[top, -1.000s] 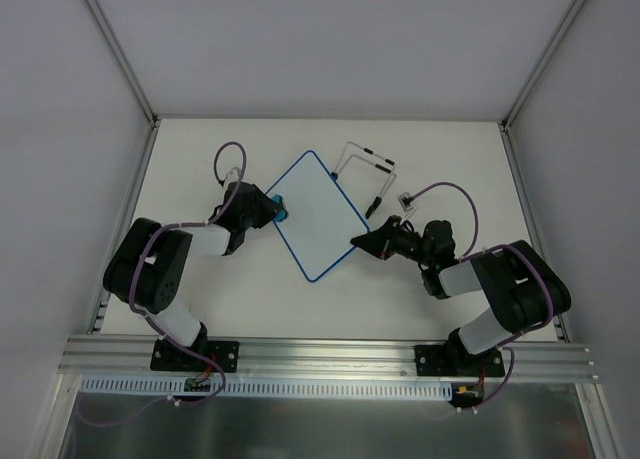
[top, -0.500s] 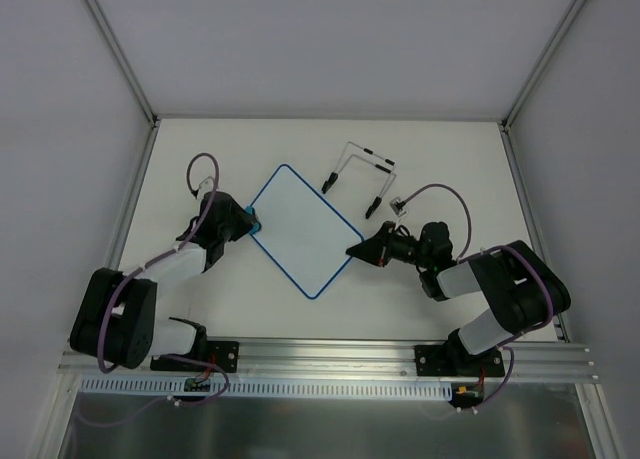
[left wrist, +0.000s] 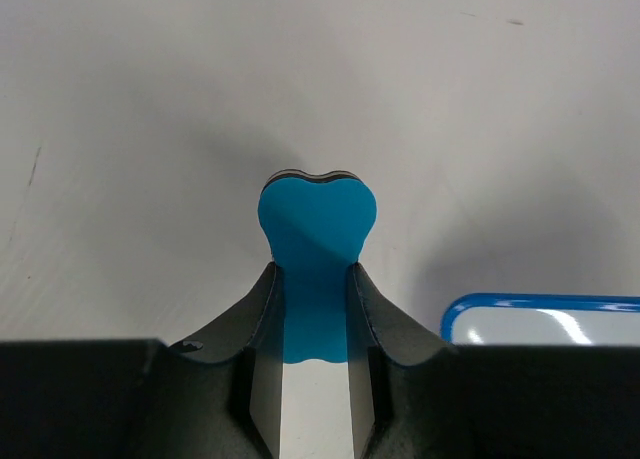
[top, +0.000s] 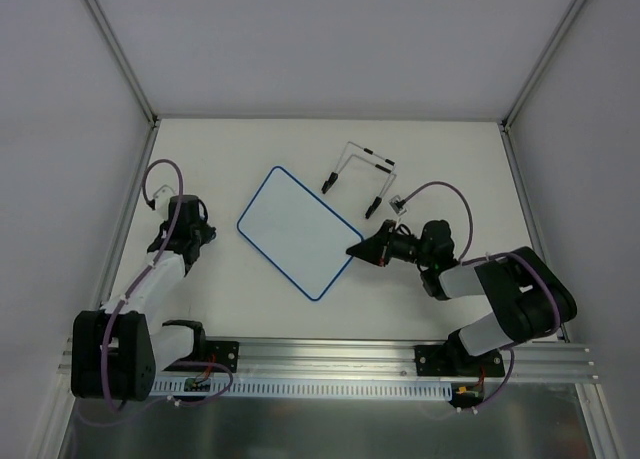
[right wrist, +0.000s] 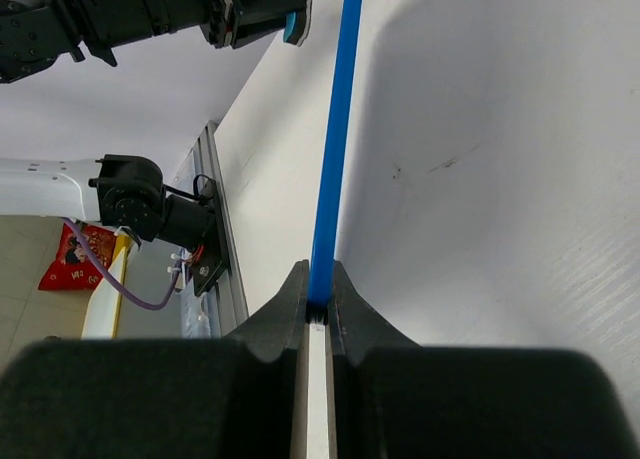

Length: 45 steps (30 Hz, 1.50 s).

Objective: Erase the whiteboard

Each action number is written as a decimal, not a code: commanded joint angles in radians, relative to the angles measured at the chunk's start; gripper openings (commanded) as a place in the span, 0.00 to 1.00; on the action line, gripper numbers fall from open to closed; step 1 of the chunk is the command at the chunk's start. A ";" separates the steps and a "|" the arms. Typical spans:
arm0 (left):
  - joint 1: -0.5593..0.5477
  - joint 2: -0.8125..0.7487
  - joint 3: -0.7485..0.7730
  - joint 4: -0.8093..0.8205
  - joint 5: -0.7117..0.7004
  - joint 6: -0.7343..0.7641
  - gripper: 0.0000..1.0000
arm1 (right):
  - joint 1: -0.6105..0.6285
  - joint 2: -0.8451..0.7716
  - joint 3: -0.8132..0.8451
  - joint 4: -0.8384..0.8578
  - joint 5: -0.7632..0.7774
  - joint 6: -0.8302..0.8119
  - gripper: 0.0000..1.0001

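The whiteboard has a blue frame and a blank white face, and lies at an angle mid-table. My right gripper is shut on its right corner; the right wrist view shows the blue edge pinched between my gripper's jaws. My left gripper is left of the board and apart from it. It is shut on a blue eraser with a dark felt layer, held over bare table in my gripper. A board corner shows at lower right. The eraser also shows in the right wrist view.
A bent wire stand with black tips lies behind the board, near its far right side. White walls enclose the table at left, right and back. An aluminium rail runs along the near edge by the arm bases.
My left gripper has drawn back to the left with the eraser, off the board's left corner. The board has shifted a little left. My right gripper keeps its hold.
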 commanded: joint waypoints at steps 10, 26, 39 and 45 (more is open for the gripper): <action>0.041 0.142 0.078 -0.087 0.034 -0.006 0.57 | -0.016 -0.110 0.108 0.138 -0.019 -0.042 0.00; 0.041 -0.080 0.189 -0.253 0.135 0.040 0.99 | -0.278 -0.196 0.419 -0.303 -0.194 -0.130 0.00; 0.041 -0.526 0.237 -0.380 0.317 0.437 0.99 | -0.519 -0.018 0.916 -1.085 -0.356 -0.618 0.00; 0.038 -0.528 0.192 -0.380 0.242 0.438 0.99 | -0.602 0.103 1.022 -1.088 -0.465 -0.641 0.00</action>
